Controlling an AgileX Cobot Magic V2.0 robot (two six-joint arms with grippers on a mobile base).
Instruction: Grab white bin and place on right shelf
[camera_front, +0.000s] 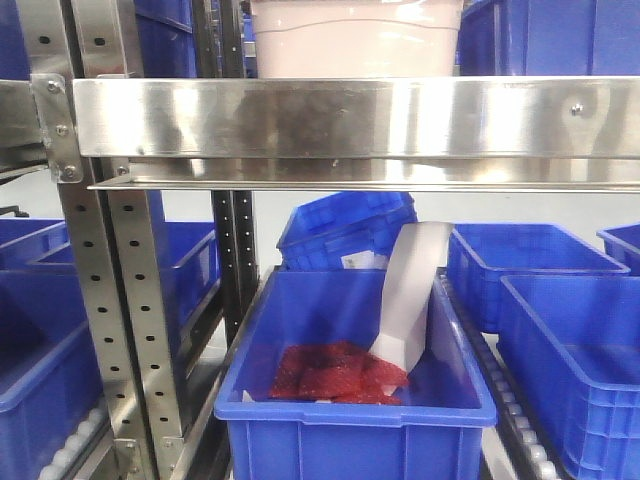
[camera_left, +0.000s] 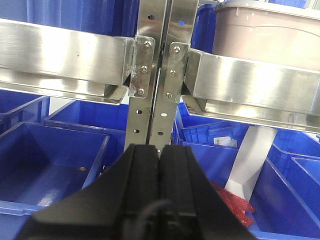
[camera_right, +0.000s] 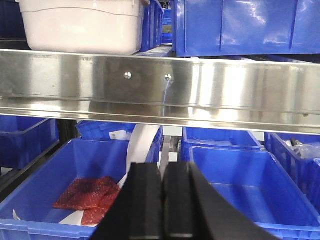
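on the right shelf (camera_front: 400, 115) sits the white bin (camera_front: 355, 40); below, red mesh bags (camera_front: 335, 372) lie in a blue crate (camera_front: 350, 425).

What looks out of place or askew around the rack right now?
One oddity: a blue crate behind the front crate sits tilted instead of flat. A white strip droops into the front crate beside red mesh bags. The white bin sits level on the right shelf.

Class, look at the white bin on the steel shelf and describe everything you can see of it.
The white bin is a milky, pinkish-white plastic tote with rounded corners and a faint moulded line around its wall. It sits upright on the right shelf, behind the shiny front rail, beside a blue crate. Its top is cut off in the front view. Neither hand touches it.
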